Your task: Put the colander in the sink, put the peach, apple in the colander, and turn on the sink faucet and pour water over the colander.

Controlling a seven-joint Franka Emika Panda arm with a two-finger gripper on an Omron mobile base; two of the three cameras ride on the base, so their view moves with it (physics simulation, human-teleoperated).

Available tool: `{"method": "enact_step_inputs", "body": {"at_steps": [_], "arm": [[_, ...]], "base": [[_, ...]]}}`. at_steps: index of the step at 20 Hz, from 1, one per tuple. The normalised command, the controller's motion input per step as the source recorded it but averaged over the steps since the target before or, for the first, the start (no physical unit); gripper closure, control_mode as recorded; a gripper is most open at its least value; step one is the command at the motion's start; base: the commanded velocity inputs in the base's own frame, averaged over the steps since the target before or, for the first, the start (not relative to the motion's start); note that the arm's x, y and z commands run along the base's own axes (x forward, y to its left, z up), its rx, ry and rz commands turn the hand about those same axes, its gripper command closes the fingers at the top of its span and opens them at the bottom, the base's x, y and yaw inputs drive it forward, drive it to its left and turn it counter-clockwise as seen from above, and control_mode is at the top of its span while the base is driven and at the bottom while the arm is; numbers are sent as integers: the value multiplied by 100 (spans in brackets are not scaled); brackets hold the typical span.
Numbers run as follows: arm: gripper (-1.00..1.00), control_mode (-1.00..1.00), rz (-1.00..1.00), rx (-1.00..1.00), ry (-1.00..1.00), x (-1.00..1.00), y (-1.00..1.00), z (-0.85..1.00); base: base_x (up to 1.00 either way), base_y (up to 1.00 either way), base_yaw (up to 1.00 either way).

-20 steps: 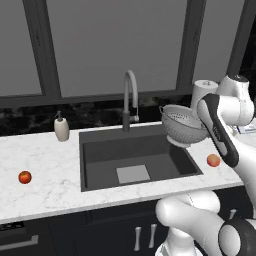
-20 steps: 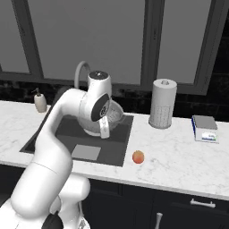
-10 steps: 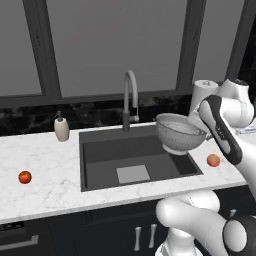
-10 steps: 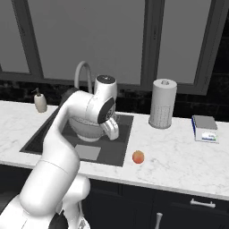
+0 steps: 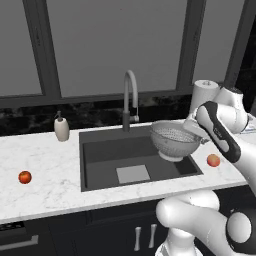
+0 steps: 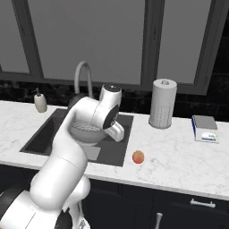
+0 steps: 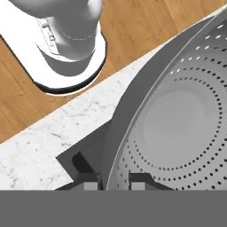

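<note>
1. My gripper [image 7: 113, 179] is clenched on the rim of the round pale grey perforated colander [image 5: 174, 140], which hangs empty above the right end of the dark rectangular sink basin [image 5: 105, 155].
2. The pale orange peach [image 5: 213, 160] lies on the counter just right of the sink; the red apple [image 5: 25, 176] lies far left.

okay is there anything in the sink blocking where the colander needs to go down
Nothing visible does. The gripper holds the colander by its rim over the right part of the sink, and the basin floor beneath looks bare. The faucet stands behind, clear of it.

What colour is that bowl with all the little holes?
The colander is pale grey-white, dotted with rows of tiny dark holes; the hand view shows it best.
</note>
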Motion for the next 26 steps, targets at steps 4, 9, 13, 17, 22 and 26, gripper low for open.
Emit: {"method": "enact_step_inputs", "body": {"at_steps": [4,9,13,17,22,26], "arm": [[100,-100,5,-6,-4,38,26,-30],[100,-100,0,-7,-4,47,23,-28],[100,-100,0,-3,0,26,29,-42],[100,-100,0,0,0,0,22,-50],[100,-100,1,0,0,11,23,-34],[100,-100,0,0,0,21,14,-29]], "base": [[0,0,0],[0,0,0],[0,0,0],[0,0,0],[0,0,0],[0,0,0]]}}
